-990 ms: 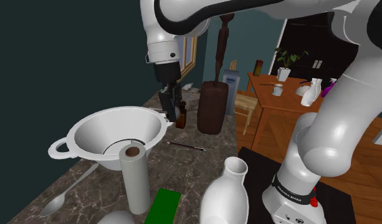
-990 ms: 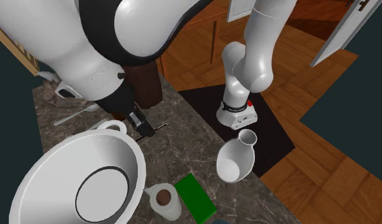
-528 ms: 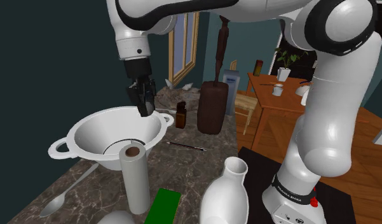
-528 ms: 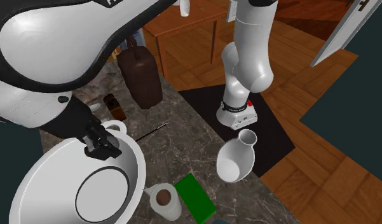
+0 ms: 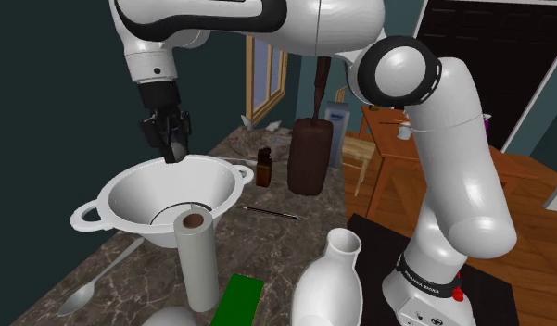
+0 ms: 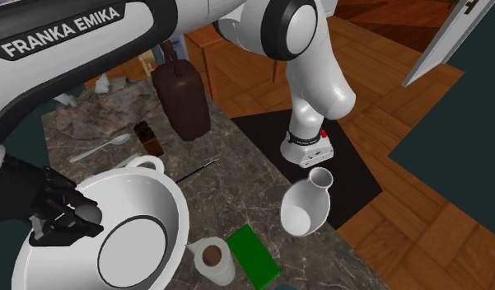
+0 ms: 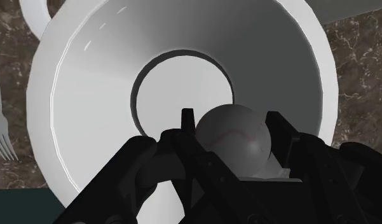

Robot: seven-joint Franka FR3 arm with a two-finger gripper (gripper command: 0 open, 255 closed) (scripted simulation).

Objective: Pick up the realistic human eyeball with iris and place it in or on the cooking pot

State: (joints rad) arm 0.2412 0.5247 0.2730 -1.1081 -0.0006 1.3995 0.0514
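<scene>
Gripper: the all-black 2-finger gripper [image 5: 170, 139] [image 6: 63, 218] [image 7: 229, 121] hangs above the pot, over its middle. Its jaws are clenched on the eyeball.

Task object: the white ball-shaped eyeball with a faint red vein line [image 7: 234, 137] sits clasped between the 2 fingers, clear of the pot's surface, with the pot's flat round base directly beyond it in the wrist view.

Receptacle: the wide white cooking pot with 2 loop handles [image 5: 204, 187] [image 6: 151, 198] [image 7: 88, 95] stands on the dark marbled stone worktop [image 5: 285, 236] [image 6: 237, 189], toward the edge at the shoulder view's left.

Other items on the worktop:
- A white paper roll with a brown core [image 5: 195, 264] [image 6: 212, 259] stands upright just beside the pot.
- A flat green box [image 5: 237, 298] [image 6: 254, 255] lies next to the roll.
- A white narrow-necked vase [image 5: 330, 282] [image 6: 305, 206] is at the edge nearest the stand.
- A small brown bottle [image 5: 263, 169] [image 6: 147, 137] is near one pot handle.
- A tall dark brown block [image 5: 309, 153] [image 6: 181, 99] stands beside that bottle.
</scene>
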